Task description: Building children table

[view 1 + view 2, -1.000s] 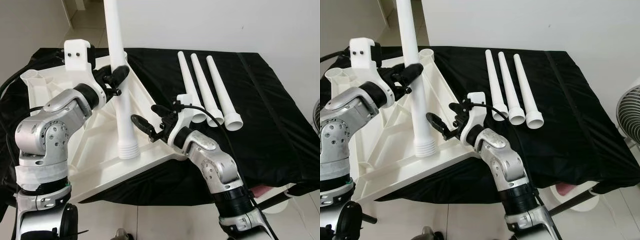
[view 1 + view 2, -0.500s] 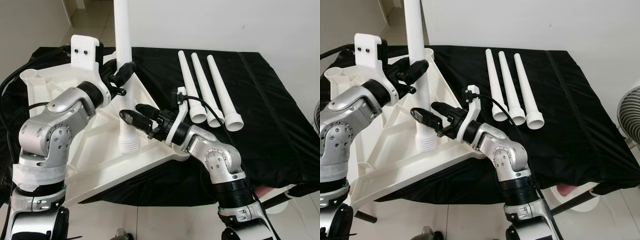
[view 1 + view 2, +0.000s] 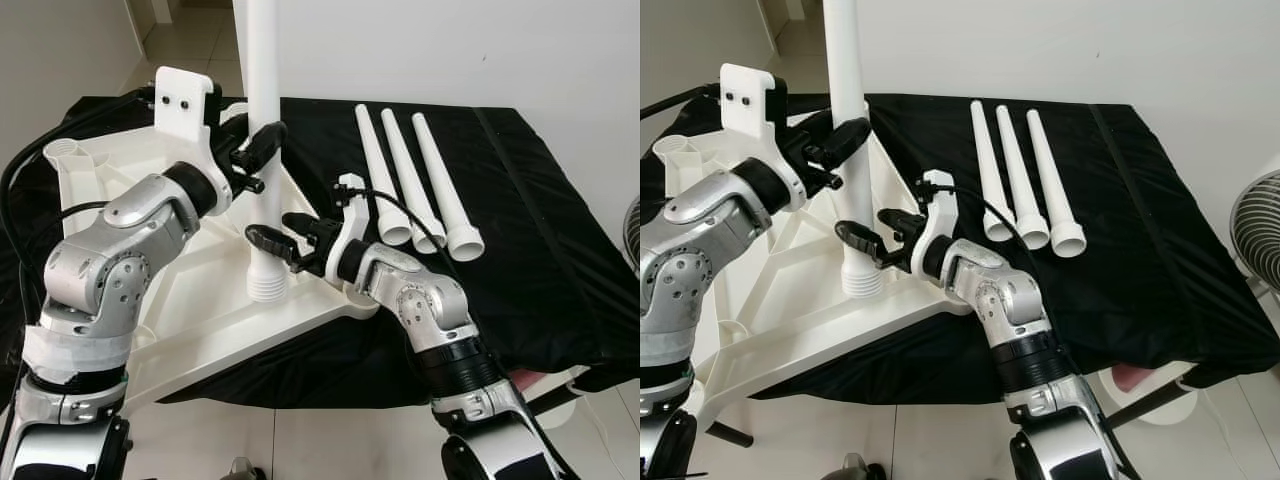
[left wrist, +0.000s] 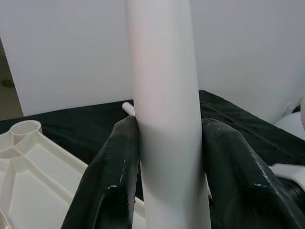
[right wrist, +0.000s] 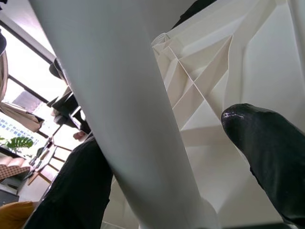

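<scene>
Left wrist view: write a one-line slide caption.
Left hand clamps an upright white table leg above the upturned white tabletop.

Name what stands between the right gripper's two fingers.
The upright white table leg, near its threaded end, stands between the right gripper's open fingers; right wrist view shows it.

Lay upturned on the cloth (image 3: 540, 260): tabletop (image 3: 120, 200) at left, three legs (image 3: 412, 180) at right, side by side.
</scene>
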You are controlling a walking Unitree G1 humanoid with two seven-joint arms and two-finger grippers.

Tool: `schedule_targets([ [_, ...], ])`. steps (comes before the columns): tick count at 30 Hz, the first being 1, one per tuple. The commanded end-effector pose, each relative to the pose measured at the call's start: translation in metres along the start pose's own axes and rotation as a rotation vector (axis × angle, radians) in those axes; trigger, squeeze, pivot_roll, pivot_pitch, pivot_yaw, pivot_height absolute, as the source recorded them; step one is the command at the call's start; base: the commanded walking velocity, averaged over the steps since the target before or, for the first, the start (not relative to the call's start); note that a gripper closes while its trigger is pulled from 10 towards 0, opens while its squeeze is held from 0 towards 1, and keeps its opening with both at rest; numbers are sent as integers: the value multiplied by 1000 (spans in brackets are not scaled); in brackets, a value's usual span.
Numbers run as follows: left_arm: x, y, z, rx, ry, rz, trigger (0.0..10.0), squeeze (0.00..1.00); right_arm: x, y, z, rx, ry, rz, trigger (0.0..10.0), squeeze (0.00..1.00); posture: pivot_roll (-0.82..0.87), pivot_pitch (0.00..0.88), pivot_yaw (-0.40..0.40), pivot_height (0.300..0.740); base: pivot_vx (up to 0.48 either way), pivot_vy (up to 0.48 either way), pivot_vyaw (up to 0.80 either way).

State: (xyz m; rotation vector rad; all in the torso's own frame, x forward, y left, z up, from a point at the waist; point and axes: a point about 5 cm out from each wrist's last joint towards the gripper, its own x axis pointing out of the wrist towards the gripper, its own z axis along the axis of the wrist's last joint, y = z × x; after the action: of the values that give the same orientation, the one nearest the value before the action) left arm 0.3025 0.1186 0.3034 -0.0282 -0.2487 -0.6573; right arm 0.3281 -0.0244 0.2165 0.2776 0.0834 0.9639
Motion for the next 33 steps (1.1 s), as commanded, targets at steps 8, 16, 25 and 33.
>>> schedule_targets([
  [8,-4,-28,6,66,-17,-466,0,0,13,9,12,-57,-54,59,10000,0,30,71,3,740,0,0,0],
  [16,-4,-29,8,81,-29,-485,0,0,16,11,9,-45,-49,78,0,0,29,75,2,740,0,0,0],
  [25,-3,-30,9,125,-45,-485,0,0,16,8,7,-21,-39,56,0,0,27,80,4,740,0,0,0],
  [33,-3,-10,11,75,-44,-362,10000,1000,-4,-2,39,-106,-263,-88,0,0,25,89,8,740,0,0,0],
])
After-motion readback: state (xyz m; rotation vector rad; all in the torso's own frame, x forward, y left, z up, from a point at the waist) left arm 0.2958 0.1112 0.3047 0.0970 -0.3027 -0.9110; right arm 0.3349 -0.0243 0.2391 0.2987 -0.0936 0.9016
